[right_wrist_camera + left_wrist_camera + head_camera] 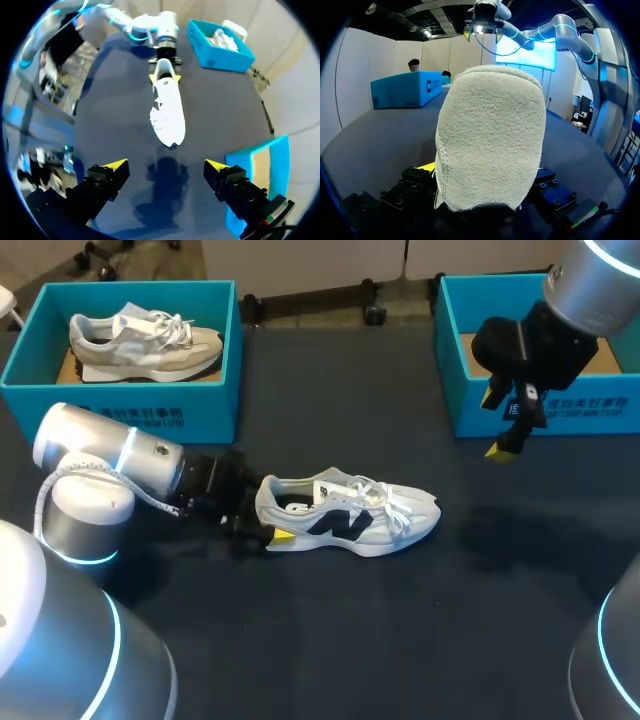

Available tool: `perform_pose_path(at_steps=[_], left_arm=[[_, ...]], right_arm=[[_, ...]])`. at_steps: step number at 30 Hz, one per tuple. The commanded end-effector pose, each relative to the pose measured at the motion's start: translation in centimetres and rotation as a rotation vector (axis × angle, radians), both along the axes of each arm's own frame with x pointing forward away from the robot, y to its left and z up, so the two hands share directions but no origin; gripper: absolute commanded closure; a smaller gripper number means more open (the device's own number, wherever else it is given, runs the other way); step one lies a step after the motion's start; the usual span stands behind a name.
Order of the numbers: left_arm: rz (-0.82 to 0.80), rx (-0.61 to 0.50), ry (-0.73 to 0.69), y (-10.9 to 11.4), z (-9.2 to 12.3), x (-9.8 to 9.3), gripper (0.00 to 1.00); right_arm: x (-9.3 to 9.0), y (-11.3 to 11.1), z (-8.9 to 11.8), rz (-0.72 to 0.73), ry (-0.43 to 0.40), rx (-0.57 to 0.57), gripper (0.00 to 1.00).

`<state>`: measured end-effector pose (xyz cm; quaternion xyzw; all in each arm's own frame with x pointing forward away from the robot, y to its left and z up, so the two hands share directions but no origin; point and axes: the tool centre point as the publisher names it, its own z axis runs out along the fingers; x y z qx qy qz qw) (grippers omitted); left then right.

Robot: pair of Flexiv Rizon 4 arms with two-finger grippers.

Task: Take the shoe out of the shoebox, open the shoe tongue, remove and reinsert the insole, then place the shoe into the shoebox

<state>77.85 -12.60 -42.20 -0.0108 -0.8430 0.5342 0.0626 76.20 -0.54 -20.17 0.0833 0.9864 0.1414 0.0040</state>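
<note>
Item under inspection: shoe (pixel 350 515), a single low trainer.
Colour: white upper and white sole, with a dark emblem on the side panel nearest the camera in the head view.
Laces: white, threaded, lying in loose loops over the tongue.
Opening: the collar faces up; the lining inside looks dark with a pale mark.
Heel: in the left wrist view the back panel is a pale, nappy, suede-like material, rounded at the top.
Attitude: upright on its sole, not tipped.
Location: on the dark table (pixel 400 640), out of both boxes.
Left gripper (pixel 164 77): at the shoe's heel, one yellow tip on each side of it and pressed against it, so it is clamped on the heel; the toe points away from this arm.
Right gripper (pixel 165 167): raised above the table beyond the shoe's toe end, well apart from the shoe, fingers spread wide with nothing between them.
Empty shoebox (pixel 540 410): teal, brown card floor showing, beyond the shoe's toe end on the side away from the camera.
Second shoebox (pixel 120 405): teal, beyond the shoe's heel end, also on the far side.
Second shoe (pixel 140 340): grey and white, resting inside the second shoebox, well apart from the shoe.
</note>
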Motion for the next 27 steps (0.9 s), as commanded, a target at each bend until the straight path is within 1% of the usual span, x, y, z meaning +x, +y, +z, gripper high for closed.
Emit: perform_pose_path(at_steps=[1,4,5,7,8,9,10,11,12,13,14,16,27], left_arm=[[0.002,0.004,0.000,-0.2,-0.4,0.1,1.00],[0.002,0.004,0.000,-0.2,-0.4,0.1,1.00],[0.002,0.004,0.000,-0.2,-0.4,0.1,1.00],[0.002,0.004,0.000,-0.2,-0.4,0.1,1.00],[0.002,0.004,0.000,-0.2,-0.4,0.1,1.00],[0.002,0.004,0.000,-0.2,-0.4,0.1,1.00],[0.002,0.004,0.000,-0.2,-0.4,0.1,1.00],[0.002,0.004,0.000,-0.2,-0.4,0.1,1.00],[0.002,0.004,0.000,-0.2,-0.4,0.1,1.00],[0.002,0.004,0.000,-0.2,-0.4,0.1,1.00],[0.002,0.004,0.000,-0.2,-0.4,0.1,1.00],[0.002,0.004,0.000,-0.2,-0.4,0.1,1.00],[0.002,0.004,0.000,-0.2,-0.4,0.1,1.00]], right_arm=[[0.9,1.9,0.0,-0.348,0.091,0.025,0.00],[1.0,3.2,0.2,-0.471,0.059,0.059,0.00],[1.0,3.4,0.3,-0.494,0.051,0.055,0.00],[1.2,4.2,0.7,-0.578,0.049,0.044,0.00],[1.0,4.3,0.6,-0.663,0.069,0.016,0.00],[0.9,4.4,0.6,-0.680,0.054,0.018,0.00],[0.9,4.5,0.6,-0.722,0.063,0.008,0.00],[0.6,5.0,0.6,-0.807,0.066,-0.007,0.00],[0.4,5.2,0.5,-0.862,0.067,0.002,0.00],[0.4,5.2,0.5,-0.862,0.067,0.002,0.00],[0.0,5.7,0.1,-0.966,0.064,0.022,0.00],[-0.2,6.6,0.0,-0.982,0.083,0.032,0.00],[-0.2,6.6,0.0,-0.982,0.083,0.032,0.00]])
